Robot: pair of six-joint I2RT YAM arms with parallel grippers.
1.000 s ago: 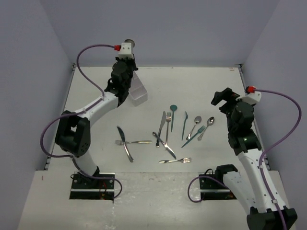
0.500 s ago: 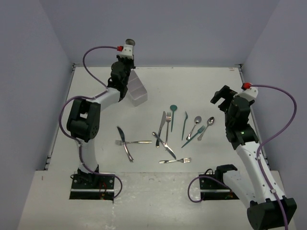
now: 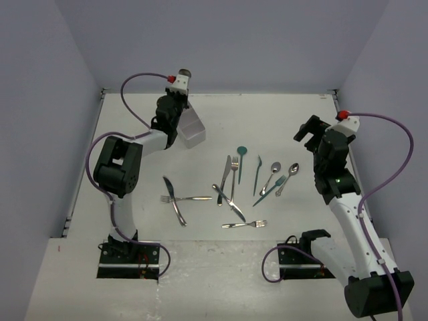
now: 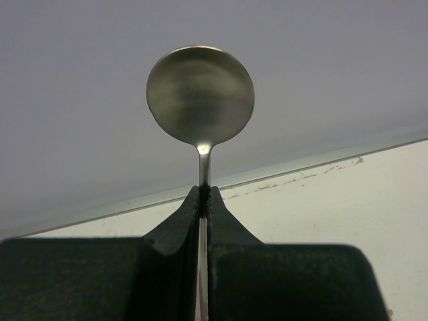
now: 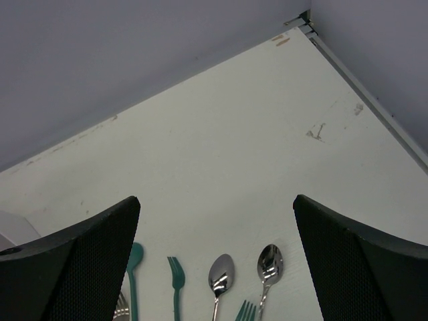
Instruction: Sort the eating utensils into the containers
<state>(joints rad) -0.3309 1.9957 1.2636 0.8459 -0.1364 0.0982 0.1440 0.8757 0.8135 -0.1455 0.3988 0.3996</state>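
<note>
My left gripper (image 3: 179, 88) is shut on the handle of a silver spoon (image 4: 200, 93), which stands with its round bowl up against the back wall (image 3: 185, 71). The gripper (image 4: 204, 195) is above the far left end of the white organiser (image 3: 192, 127). My right gripper (image 3: 309, 132) is open and empty, held above the table to the right of the loose utensils. On the table lie a teal spoon (image 3: 241, 155), a teal fork (image 3: 257, 174), two silver spoons (image 3: 273, 172) (image 3: 290, 172), a second teal fork (image 3: 271, 189), and silver knives and forks (image 3: 231, 187) (image 3: 175, 198).
The right wrist view shows the teal spoon (image 5: 134, 257), teal fork (image 5: 175, 277) and two silver spoons (image 5: 221, 275) (image 5: 269, 262) between its fingers, with the table's back right corner (image 5: 304, 20) ahead. A silver fork (image 3: 244, 225) lies nearest the arm bases. Walls enclose the table.
My left arm has moved its wrist down by the organiser, keeping hold of the spoon. My right arm has shifted slightly back, still open.
</note>
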